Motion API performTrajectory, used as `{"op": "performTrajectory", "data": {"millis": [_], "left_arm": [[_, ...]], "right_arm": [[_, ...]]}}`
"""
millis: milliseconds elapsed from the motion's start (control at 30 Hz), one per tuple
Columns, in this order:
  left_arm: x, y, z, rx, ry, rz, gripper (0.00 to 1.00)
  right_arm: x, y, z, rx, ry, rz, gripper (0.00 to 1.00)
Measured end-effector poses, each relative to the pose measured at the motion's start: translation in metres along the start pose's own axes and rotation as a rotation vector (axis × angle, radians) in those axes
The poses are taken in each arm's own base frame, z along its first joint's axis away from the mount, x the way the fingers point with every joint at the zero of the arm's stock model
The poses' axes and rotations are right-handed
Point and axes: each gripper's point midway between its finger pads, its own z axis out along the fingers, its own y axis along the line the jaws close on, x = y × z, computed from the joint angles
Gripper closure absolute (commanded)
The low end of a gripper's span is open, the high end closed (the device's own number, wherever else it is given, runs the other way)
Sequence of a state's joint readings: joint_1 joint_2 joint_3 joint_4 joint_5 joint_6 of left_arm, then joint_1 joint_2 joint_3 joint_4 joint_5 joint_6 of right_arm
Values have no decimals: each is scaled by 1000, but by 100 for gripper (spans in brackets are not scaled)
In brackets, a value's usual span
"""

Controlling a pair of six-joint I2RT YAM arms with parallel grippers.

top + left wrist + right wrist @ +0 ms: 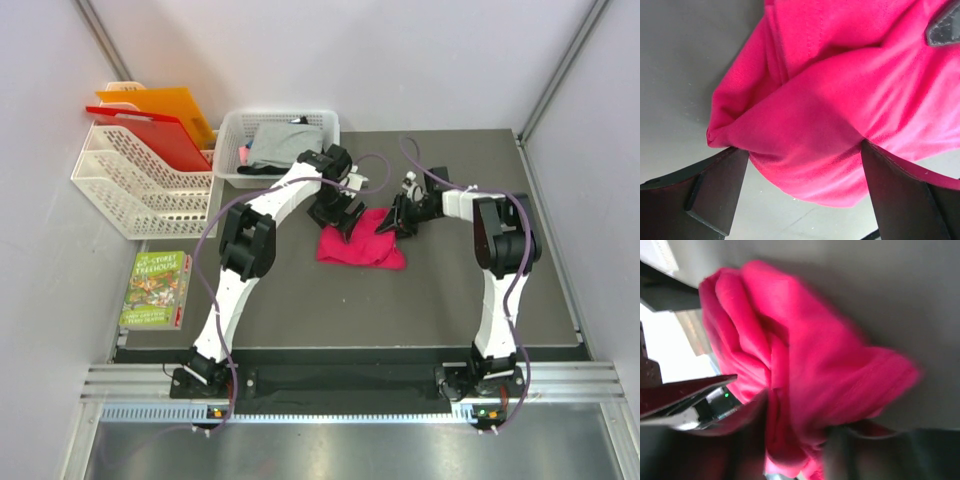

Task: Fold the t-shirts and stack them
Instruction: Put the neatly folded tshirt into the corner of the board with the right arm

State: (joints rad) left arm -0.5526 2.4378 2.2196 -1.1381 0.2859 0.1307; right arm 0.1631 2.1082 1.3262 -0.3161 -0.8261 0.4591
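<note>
The bright pink-red t-shirt lies crumpled on the dark mat between my two grippers. My left gripper is at its back left edge. In the left wrist view that gripper stands open, and a bulge of the pink cloth sits between its wide-apart fingers. My right gripper is at the shirt's back right edge. In the blurred right wrist view its fingers press a bunched fold of the pink cloth from both sides. A grey t-shirt and a black one lie in the basket.
A white basket stands at the back of the mat, just behind the left gripper. A white rack with orange and red folders stands at the far left. A book lies on the mat, at its left edge.
</note>
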Motion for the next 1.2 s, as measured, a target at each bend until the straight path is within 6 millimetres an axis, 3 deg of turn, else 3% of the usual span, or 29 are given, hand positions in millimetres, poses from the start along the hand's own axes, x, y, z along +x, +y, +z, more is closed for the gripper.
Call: {"op": "performTrajectory", "data": {"millis": [67, 100, 300, 467, 600, 700, 767, 833, 933, 1067, 1200], "left_arm": [[0, 1, 0, -7, -1, 2, 1], [0, 1, 0, -11, -1, 3, 1], [0, 11, -3, -71, 4, 24, 1], [6, 26, -33, -176, -11, 61, 1], [36, 47, -83, -222, -33, 6, 1], [64, 78, -120, -255, -61, -89, 1], [83, 96, -133, -272, -68, -147, 1], [110, 107, -138, -278, -43, -203, 1], [142, 106, -133, -264, 10, -235, 1], [173, 101, -125, -234, 67, -258, 1], [186, 103, -125, -224, 69, -287, 1]], "right_arm": [[5, -8, 4, 14, 18, 33, 88], [6, -9, 4, 17, 21, 41, 99], [1, -13, 0, 63, 15, 60, 100], [-20, -27, -17, 130, -47, 118, 100], [-71, -63, -65, 208, -219, 207, 100], [-114, -109, -126, 290, -415, 304, 100], [-134, -132, -161, 341, -519, 353, 100], [-149, -153, -193, 392, -615, 393, 100], [-162, -168, -219, 447, -701, 424, 100], [-181, -174, -238, 492, -782, 436, 100], [-200, -185, -249, 523, -851, 470, 100]]}}
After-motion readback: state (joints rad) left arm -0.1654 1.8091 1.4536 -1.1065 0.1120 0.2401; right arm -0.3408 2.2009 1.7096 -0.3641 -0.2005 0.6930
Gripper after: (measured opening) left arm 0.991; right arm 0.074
